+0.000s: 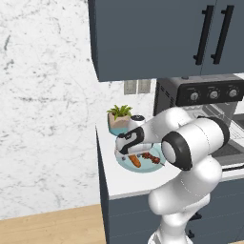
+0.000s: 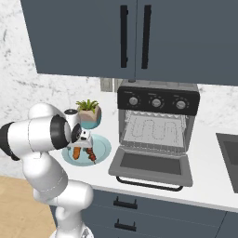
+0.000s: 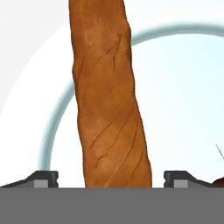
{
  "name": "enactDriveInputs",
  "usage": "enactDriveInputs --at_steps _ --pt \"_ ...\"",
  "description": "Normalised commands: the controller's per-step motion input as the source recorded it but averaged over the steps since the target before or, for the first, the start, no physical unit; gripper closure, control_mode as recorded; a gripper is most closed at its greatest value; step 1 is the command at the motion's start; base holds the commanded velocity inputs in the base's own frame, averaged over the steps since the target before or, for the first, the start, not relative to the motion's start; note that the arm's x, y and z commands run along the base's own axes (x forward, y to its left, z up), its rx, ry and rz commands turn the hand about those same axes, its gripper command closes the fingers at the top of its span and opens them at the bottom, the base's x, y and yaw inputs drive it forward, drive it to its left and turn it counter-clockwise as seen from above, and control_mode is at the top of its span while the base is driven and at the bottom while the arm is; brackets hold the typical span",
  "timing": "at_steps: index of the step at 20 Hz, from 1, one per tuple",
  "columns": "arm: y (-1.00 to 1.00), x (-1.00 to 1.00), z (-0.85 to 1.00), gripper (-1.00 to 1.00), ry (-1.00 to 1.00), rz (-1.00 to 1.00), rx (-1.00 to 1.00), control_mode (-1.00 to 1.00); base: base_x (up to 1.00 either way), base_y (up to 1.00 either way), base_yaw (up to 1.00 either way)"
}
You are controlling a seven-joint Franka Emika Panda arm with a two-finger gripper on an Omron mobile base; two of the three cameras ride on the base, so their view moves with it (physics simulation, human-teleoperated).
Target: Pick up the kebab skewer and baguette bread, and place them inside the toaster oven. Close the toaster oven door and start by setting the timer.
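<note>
Orange-brown baguette bread [image 3: 109, 100] lies between the open gripper [image 3: 110, 177] fingertips — nothing held; pick-up step. Next: close squarely, then lift.

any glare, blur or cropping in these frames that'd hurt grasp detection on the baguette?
Hand view: baguette bread sharp and evenly lit, no glare, but cropped top and bottom; gripper tips straddle it, apart from it. Left base view: arm covers part of the plate; bread small, soft-edged. Right base view: bread tiny; kebab skewer partly behind the hand; toaster oven flat-lit, no glare.
</note>
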Motion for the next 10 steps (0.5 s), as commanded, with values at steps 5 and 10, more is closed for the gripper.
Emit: enactDriveInputs --at_steps 5,10 --pt "0.0 0.0 0.0 -1.0 0.0 0.0 0.0 -1.0 0.0 0.0 0.0" --pt "0.0 0.0 0.0 1.0 0.0 0.0 0.0 -1.0 0.0 0.0 0.0"
